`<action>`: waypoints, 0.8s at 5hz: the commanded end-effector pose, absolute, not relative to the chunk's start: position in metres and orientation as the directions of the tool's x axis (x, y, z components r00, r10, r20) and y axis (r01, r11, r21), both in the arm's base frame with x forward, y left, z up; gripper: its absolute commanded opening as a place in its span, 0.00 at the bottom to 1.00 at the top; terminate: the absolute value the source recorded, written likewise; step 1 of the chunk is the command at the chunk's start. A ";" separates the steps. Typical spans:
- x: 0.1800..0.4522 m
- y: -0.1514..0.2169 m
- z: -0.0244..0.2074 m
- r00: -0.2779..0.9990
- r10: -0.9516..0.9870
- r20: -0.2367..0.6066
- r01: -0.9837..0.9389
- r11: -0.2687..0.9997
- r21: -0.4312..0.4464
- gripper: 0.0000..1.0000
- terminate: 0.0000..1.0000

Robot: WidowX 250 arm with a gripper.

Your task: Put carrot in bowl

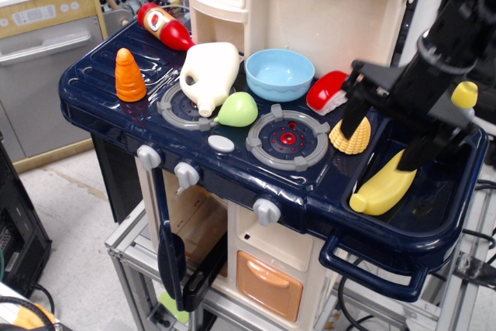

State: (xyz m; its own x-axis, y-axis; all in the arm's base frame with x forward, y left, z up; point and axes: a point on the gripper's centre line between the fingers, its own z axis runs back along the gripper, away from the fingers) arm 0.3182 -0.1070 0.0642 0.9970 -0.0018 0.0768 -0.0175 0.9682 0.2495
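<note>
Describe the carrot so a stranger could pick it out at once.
On the dark-blue toy stove top, look to its far left end, left of the white jug. The carrot stands there upright by itself: a small orange ridged cone, unlike the yellow corn or the red-and-yellow bottle.
</note>
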 end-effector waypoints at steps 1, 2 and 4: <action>0.324 -0.020 0.118 0.993 -0.065 0.098 0.029 0.942 0.334 1.00 0.00; 0.325 0.028 0.132 0.985 -0.153 0.077 0.113 0.919 0.379 1.00 0.00; 0.324 0.115 0.132 0.959 -0.278 0.058 0.231 0.882 0.410 1.00 0.00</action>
State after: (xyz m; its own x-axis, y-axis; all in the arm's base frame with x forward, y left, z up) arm 0.3179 0.1240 0.1143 0.9608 -0.2733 0.0459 0.2355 0.8927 0.3843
